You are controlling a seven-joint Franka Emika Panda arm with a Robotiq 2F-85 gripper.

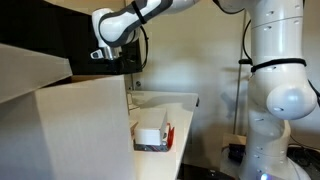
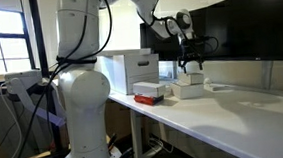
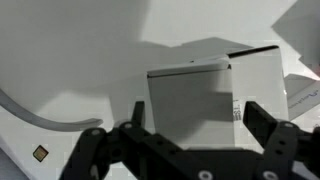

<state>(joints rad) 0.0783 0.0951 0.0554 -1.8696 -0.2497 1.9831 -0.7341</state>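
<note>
My gripper is open, its two black fingers spread on either side of a white rectangular box that lies on another white box below it. In an exterior view the gripper hangs just above that white box, apart from it. In an exterior view the gripper is high over the far end of the table, and the box beneath it is hidden behind a big white carton.
A red-and-white box sits beside the white box; it also shows in an exterior view. A tall white carton stands behind. A white cable and a small tag lie on the table. The robot base is near.
</note>
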